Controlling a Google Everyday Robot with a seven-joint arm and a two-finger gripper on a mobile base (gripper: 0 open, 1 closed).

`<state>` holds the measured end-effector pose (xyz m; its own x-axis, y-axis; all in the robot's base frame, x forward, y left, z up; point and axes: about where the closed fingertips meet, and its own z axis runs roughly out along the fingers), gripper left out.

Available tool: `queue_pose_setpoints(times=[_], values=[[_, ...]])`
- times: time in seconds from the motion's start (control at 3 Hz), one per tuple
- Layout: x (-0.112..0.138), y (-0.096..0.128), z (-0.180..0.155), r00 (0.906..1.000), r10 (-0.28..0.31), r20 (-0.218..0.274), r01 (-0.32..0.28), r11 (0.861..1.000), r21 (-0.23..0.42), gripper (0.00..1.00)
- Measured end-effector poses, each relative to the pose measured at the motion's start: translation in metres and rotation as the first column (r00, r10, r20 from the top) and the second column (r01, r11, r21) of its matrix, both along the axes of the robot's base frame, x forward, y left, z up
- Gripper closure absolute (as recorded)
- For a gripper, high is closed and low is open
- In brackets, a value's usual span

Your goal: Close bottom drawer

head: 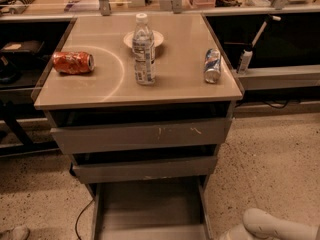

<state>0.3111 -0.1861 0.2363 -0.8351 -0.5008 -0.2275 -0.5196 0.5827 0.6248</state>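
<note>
The bottom drawer [150,206] is the lowest and narrowest of three grey metal drawers in the cabinet. It is pulled far out toward me, its shallow empty tray open, and its low front panel sits at the lower edge of the view. Above it are the mid-width drawer [145,169] and the widest drawer [142,135] with pale scratch marks, both slightly out. My gripper is out of view. Only a white arm link [272,226] shows at the bottom right, right of the bottom drawer and apart from it.
On the cabinet top [100,91] a water bottle [144,51] stands before a white bowl [155,38]. An orange can [73,62] lies at the left, a blue-silver can [212,65] at the right. A cable [80,219] runs on the speckled floor, left of the drawer. Dark shelves flank the cabinet.
</note>
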Motion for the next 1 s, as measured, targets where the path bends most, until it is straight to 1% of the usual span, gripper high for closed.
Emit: queue_pose_setpoints(times=[0.33,0.67,1.0], values=[[0.009,0.004,-0.022,0.9996,-0.028,-0.002,0.028,1.000,0.002,1.00],[0.016,0.005,-0.042,0.9997,-0.017,-0.015,0.017,0.999,-0.046,1.00],[0.018,0.004,-0.046,0.9998,-0.011,-0.017,0.010,0.998,-0.065,1.00]])
